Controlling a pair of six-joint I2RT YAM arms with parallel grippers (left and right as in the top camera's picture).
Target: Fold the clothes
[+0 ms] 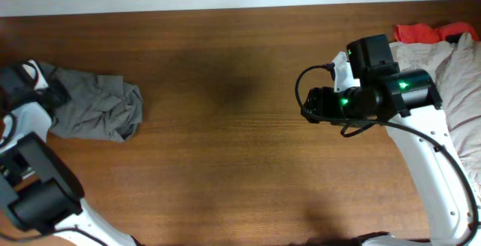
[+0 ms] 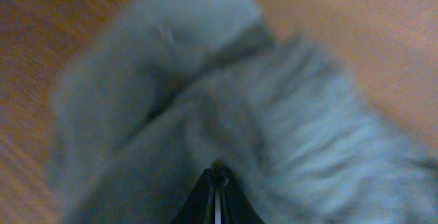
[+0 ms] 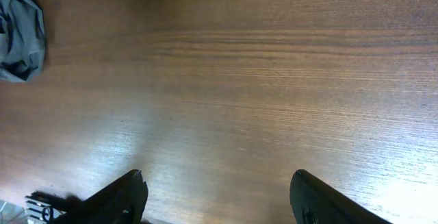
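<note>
The clothes, grey-olive shorts (image 1: pixel 98 107), lie crumpled in a heap at the table's far left; they also show small in the right wrist view's top left corner (image 3: pixel 20 35). My left gripper (image 1: pixel 39 88) sits at the heap's left edge. In the blurred left wrist view its jaws (image 2: pixel 217 177) are pressed together, their tip buried in the grey fabric (image 2: pixel 294 114), which seems pinched between them. My right gripper (image 1: pixel 310 107) hovers over bare wood right of centre, far from the shorts. It is open, its fingers (image 3: pixel 120 196) wide apart with nothing between them.
A pale beige garment (image 1: pixel 455 88) lies at the right edge under the right arm, with a red cloth (image 1: pixel 425 32) behind it at the back right corner. The brown wooden table (image 1: pixel 225 148) ends at a far edge along the top of the overhead view.
</note>
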